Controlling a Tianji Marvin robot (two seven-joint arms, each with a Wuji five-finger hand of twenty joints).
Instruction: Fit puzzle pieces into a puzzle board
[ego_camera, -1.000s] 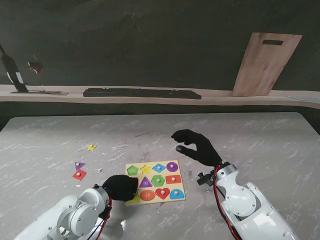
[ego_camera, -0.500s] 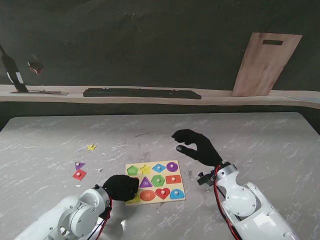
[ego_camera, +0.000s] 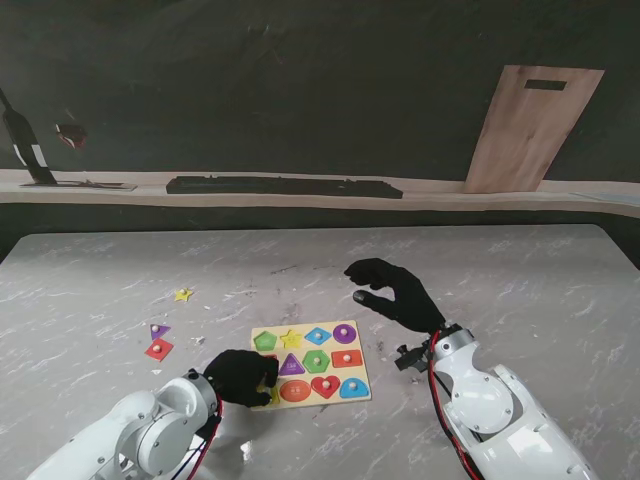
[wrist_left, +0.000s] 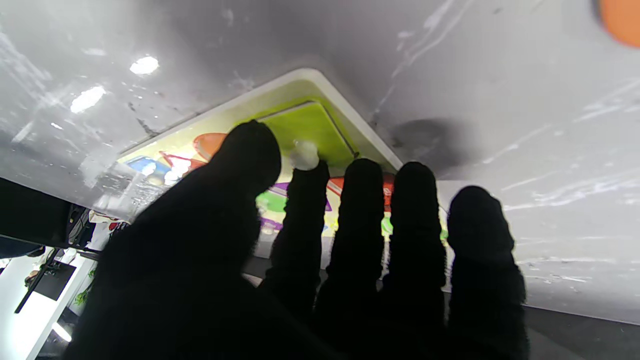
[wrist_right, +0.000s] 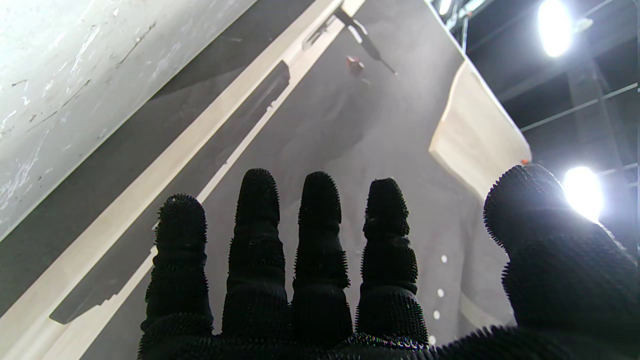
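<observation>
Black-gloved left hand (ego_camera: 240, 376) covers near-left corner of pale wooden puzzle board (ego_camera: 360, 366); fingertips (wrist_left: 310, 175) touch lime-green square piece's (wrist_left: 310, 130) white knob, grip unclear. Black-gloved right hand (ego_camera: 395, 295) hovers, fingers spread, empty.

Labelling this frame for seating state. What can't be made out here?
- Stand view: left hand covers the puzzle board's near-left corner; seating there hidden.
- Left wrist view: fingers block most of the board; yellow-green piece blurred, fit unclear.
- Right wrist view: right hand faces the wall, no board.
- Loose pieces too small for detail.
</observation>
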